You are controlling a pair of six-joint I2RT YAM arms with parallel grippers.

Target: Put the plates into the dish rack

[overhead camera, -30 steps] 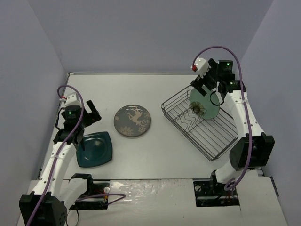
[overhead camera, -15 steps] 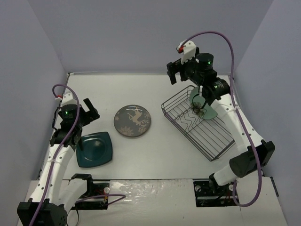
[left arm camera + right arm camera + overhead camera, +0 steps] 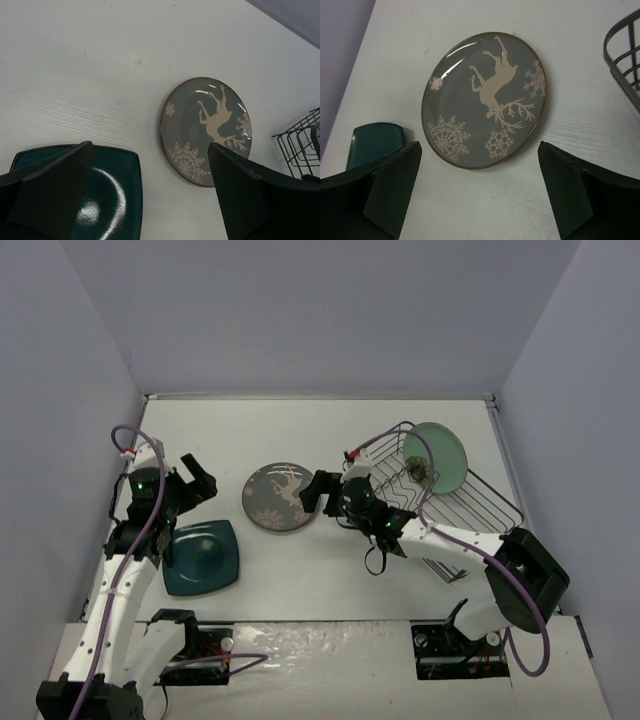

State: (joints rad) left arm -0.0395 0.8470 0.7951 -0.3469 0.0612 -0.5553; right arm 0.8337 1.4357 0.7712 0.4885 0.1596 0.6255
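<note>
**Bench layout, from the arm bases to the far wall.**

Nearest the bases, the teal plate [image 3: 203, 558] lies flat at the left of the bench [image 3: 300, 430], not yet loaded. The left hand [image 3: 150, 146] is held near the plate's far edge with its fingers spread apart and nothing between them. One finger overlaps the teal surface in the left wrist view, but contact cannot be confirmed. The pose is judged a standby, or the opening of an approach to that plate.

Farther in, the deer plate [image 3: 281, 497] lies flat and face up near the bench's middle, apart from the teal plate and short of the rack [image 3: 480, 502]. The right hand [image 3: 479, 147] is reached across from the right and held beside the plate's right rim, fingers wide apart and empty. In the right wrist view the plate is framed between them. This plate is therefore judged the next to be picked up; because it lies flat, a grip on its rim would be needed.

Farthest back, at the right, the rack is set askew to the bench edge. One plate is contained in it: the mint plate [image 3: 438, 455], stood on edge at the far end and leaned back. It is presumably lodged in the slot wires, though its seating is hidden. The other slots are unfilled, so one plate of three is judged loaded.
</note>
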